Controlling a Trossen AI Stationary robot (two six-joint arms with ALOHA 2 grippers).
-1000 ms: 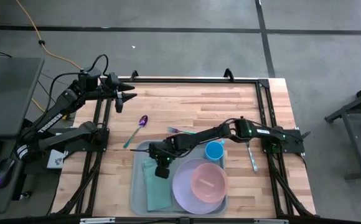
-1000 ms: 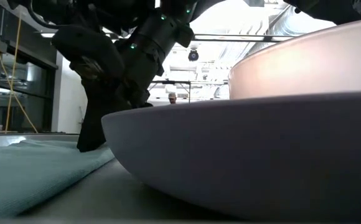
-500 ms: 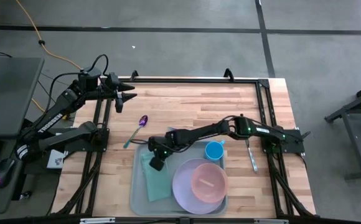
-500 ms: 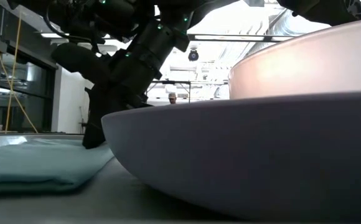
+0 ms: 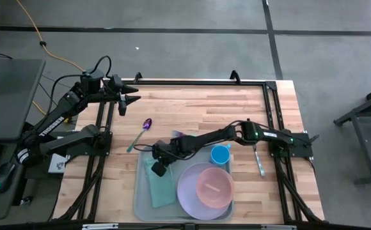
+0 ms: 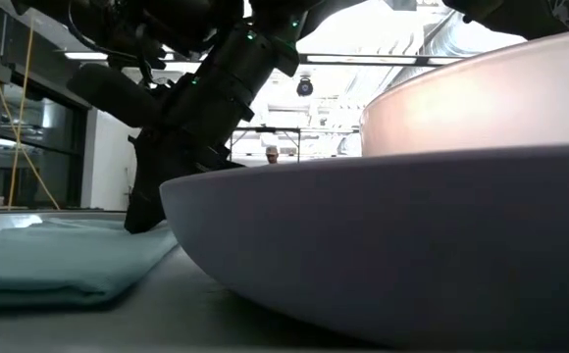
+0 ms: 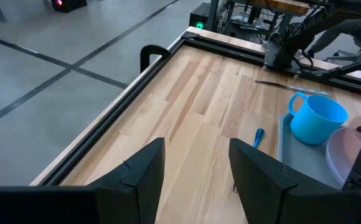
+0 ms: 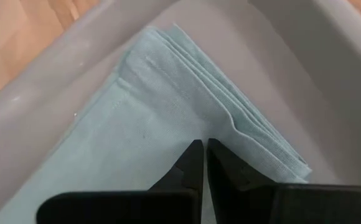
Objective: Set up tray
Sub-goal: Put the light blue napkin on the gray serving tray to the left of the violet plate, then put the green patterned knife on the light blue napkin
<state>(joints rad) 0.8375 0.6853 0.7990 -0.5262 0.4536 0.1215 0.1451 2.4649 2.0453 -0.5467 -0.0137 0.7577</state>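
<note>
One tray [image 5: 142, 206] holds cloth [image 5: 160, 188], plate [image 5: 187, 191], cup [image 5: 221, 154].

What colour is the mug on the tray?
The mug is bright blue, clearest in the left wrist view.

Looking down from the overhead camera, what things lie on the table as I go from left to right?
Purple spoon → teal cloth on the tray, with the right gripper over it → lilac plate holding a pink bowl → blue cup → silver utensil.
</note>
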